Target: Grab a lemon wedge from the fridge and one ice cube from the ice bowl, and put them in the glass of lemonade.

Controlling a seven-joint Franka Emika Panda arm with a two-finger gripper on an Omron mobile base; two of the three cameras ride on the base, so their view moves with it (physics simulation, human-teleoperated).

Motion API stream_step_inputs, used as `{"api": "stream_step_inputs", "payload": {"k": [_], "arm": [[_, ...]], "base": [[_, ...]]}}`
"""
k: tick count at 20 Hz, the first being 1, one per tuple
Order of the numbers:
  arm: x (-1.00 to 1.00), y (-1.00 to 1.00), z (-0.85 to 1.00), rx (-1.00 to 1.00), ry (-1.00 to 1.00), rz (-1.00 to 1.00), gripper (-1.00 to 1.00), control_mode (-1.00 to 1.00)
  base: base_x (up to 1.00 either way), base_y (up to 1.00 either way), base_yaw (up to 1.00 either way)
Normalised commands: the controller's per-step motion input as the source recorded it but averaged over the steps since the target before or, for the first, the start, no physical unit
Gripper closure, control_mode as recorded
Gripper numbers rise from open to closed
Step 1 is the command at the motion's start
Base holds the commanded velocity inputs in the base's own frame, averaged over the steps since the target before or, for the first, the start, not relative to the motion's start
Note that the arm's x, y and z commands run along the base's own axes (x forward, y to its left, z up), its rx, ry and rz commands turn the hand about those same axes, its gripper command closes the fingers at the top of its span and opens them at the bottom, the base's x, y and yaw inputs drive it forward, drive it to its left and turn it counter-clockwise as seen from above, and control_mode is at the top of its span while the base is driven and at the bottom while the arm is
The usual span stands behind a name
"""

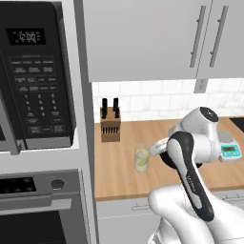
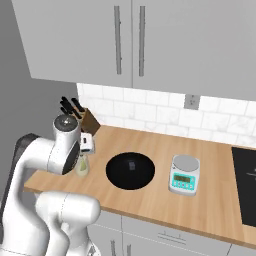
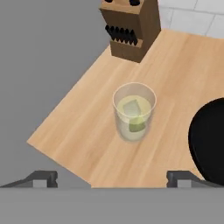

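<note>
The glass of lemonade (image 3: 134, 114) stands on the wooden counter near its left end, also seen in the left base view (image 1: 141, 158) and the right base view (image 2: 82, 166). Inside it float a pale ice cube (image 3: 131, 106) and a yellow-green lemon wedge (image 3: 137, 125). My gripper (image 3: 113, 179) hangs open just above the glass with nothing between its fingers; the hand (image 1: 158, 147) (image 2: 86, 142) is over the glass. To the right of the glass lies the black ice bowl (image 2: 116, 176) (image 3: 209, 140), with a faint ice cube (image 2: 131, 164) in it. The fridge is out of view.
A wooden knife block (image 1: 110, 125) (image 2: 89, 120) (image 3: 130, 26) stands behind the glass by the wall. A grey scale (image 2: 184, 175) (image 1: 229, 147) sits right of the bowl, a black cooktop (image 2: 245, 185) beyond it. Microwave (image 1: 33, 76) and oven (image 1: 38, 209) are left of the counter.
</note>
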Motion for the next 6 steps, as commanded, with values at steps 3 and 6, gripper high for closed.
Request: {"api": "stream_step_inputs", "payload": {"k": [3,6], "arm": [[-0.47,0.00,0.39,0.08,-0.19,0.00,-1.00,-1.00],[-0.35,-0.03,0.53,0.12,-0.20,-0.01,-1.00,-1.00]], "base": [[0.00,0.00,0.00],[0.00,0.00,0.00]]}}
